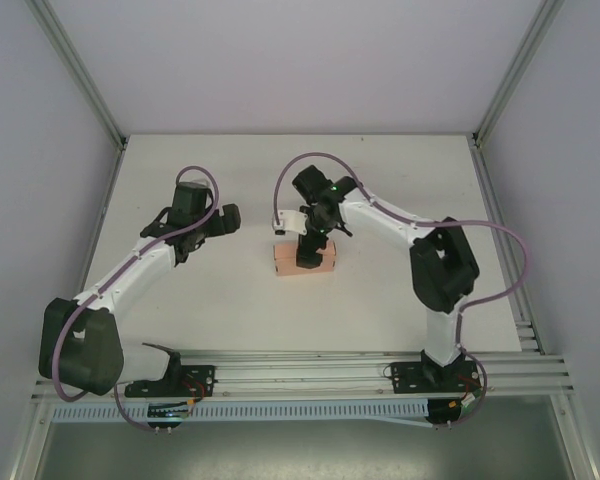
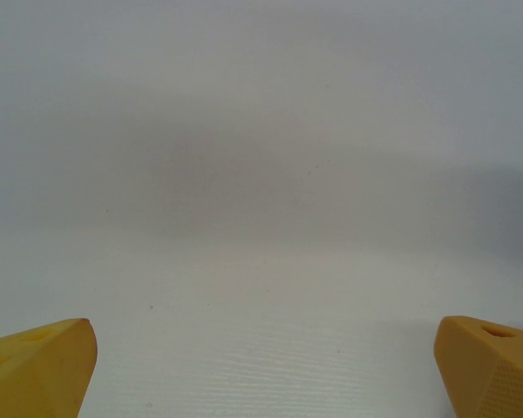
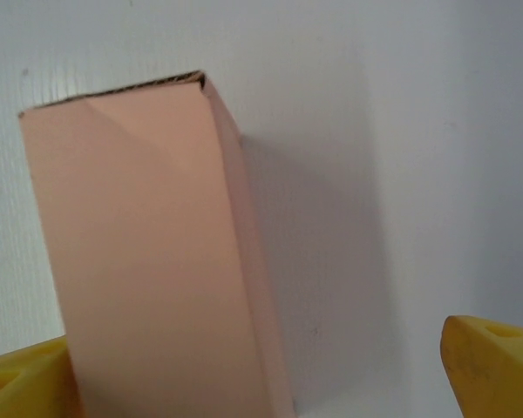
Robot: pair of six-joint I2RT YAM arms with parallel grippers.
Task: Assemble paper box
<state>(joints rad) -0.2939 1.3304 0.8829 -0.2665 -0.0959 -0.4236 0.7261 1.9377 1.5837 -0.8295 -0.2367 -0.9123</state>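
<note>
From above, the box (image 1: 303, 260) lies on its long side mid-table (image 1: 230, 320), a closed salmon block. Its inside is hidden. The right pincer (image 1: 315, 238) hangs directly over it, and whether it touches cannot be told here. The left pincer (image 1: 222, 220) sits well to the box's left, with bare table between them. There is open room on every side of the box, and the table's edges and the corner posts are well away.

In the left wrist view, the left pincer (image 2: 261, 374) is spread wide, with one yellow finger (image 2: 39, 370) in each lower corner and plain table between and ahead.

In the right wrist view, the right pincer (image 3: 261, 374) is spread, not pinching. The box (image 3: 148, 261) runs forward between the fingers (image 3: 492, 366), close against the picture-left one, with clear table up to the other. Its far end shows a raw cardboard edge.
</note>
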